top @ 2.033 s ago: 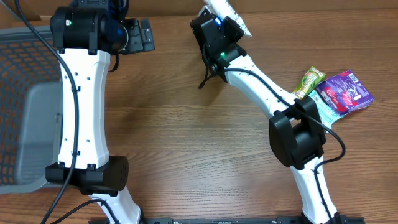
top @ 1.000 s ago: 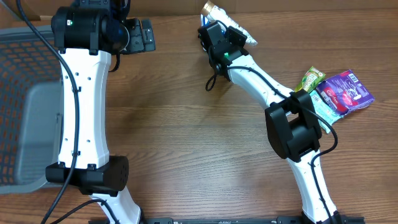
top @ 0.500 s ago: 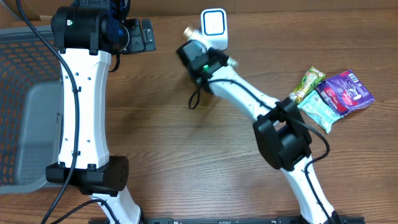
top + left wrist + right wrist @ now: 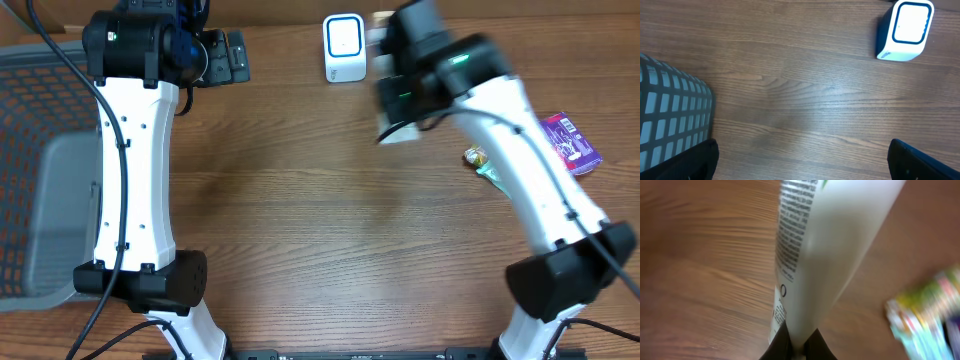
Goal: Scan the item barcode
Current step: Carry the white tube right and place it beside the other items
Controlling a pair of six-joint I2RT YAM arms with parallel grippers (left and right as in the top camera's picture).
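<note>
The item is a white packet with small black print down one side. My right gripper is shut on its lower end, and the packet stands up between the dark fingers. From overhead, a white corner of the packet shows under the right arm's wrist, just right of the white and blue scanner. The scanner also appears at the top right of the left wrist view. My left gripper hangs open over bare wood, with nothing between its fingertips.
A grey mesh basket fills the left side, and its corner shows in the left wrist view. A purple snack packet and a green and teal one lie at the right, blurred in the right wrist view.
My right arm has swung right and away from the scanner with the white packet, uncovering the scanner. The left arm has not moved.
</note>
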